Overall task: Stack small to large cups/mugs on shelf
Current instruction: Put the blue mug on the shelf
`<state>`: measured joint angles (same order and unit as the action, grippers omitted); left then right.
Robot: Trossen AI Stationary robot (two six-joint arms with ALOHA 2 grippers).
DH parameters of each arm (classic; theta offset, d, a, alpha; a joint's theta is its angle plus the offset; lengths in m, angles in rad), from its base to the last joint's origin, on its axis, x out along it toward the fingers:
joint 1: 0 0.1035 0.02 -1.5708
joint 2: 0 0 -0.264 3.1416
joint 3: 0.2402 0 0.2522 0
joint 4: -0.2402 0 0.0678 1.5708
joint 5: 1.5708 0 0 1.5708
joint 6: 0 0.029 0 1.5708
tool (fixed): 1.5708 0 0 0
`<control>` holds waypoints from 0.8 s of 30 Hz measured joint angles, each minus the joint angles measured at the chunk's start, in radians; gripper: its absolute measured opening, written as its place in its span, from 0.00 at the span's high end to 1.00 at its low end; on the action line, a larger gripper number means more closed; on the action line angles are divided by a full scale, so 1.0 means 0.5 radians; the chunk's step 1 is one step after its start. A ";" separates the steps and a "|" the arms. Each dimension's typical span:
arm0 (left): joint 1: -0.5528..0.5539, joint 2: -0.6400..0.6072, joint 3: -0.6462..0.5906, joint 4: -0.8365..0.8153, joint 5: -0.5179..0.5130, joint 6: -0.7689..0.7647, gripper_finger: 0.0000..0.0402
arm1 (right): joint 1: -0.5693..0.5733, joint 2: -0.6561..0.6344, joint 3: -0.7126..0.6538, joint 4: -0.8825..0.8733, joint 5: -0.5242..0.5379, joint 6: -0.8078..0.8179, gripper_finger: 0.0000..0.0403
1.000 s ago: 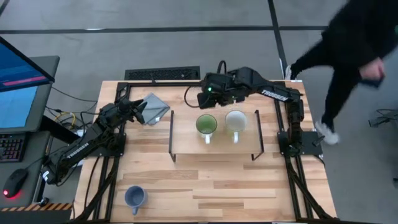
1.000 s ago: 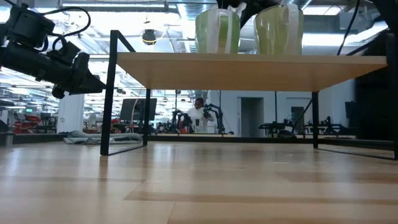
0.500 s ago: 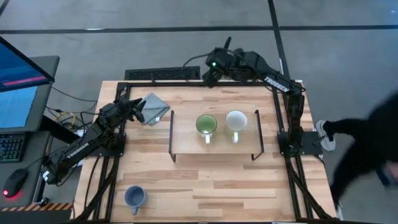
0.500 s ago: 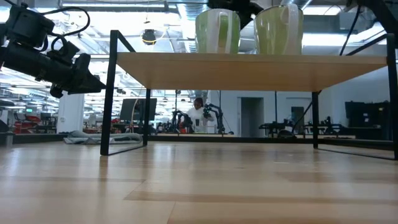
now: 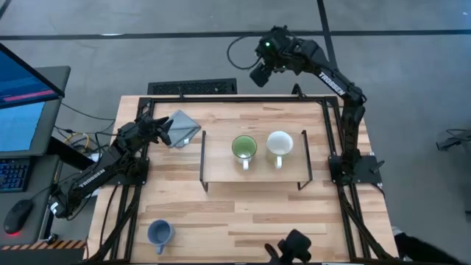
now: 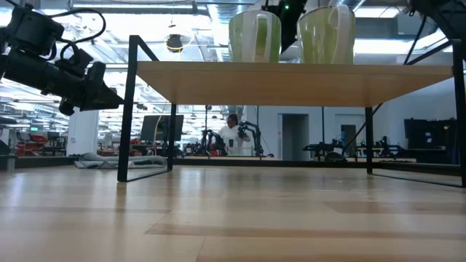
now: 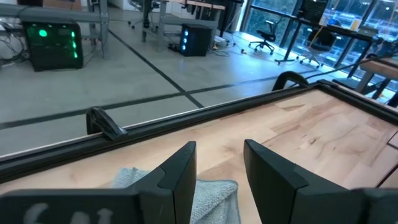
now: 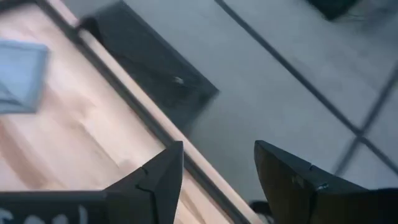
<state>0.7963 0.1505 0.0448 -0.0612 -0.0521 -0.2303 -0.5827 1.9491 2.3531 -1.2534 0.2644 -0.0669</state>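
The right gripper point(image 8: 214, 180) has its fingers spread on nothing, high beyond the table's far edge; the left gripper point(image 7: 217, 171), fingers also apart and empty, hovers over the grey cloth point(image 5: 182, 128). Green mug point(image 5: 244, 148) and white mug point(image 5: 279, 143) stand on the shelf point(image 5: 221, 171), well away from both. The blue mug point(image 5: 160, 233) sits far off at the near edge, so whichever arm fetches it should probably drop straight over its rim, clear of the handle.

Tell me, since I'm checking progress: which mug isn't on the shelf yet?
The small blue handled mug: it stands alone on the tabletop's near left corner, while green and cream-white stand on the shelf.

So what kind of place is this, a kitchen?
More likely a robotics lab or workshop. There's bare concrete floor, a computer screen beside the table, and more robot arms far behind.
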 joint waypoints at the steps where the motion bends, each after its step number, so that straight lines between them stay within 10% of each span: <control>1: 0.000 0.000 0.000 -0.002 0.001 -0.010 0.69 | -0.014 0.000 0.000 0.022 -0.038 -0.019 0.45; 24: 0.000 0.000 0.002 -0.016 -0.024 0.692 0.69 | -0.250 -0.051 -0.359 0.883 -0.517 -0.323 0.45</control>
<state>0.7963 0.1505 0.0456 -0.0691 -0.0642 0.1159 -0.7076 1.9238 2.1735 -0.8117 0.0060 -0.2286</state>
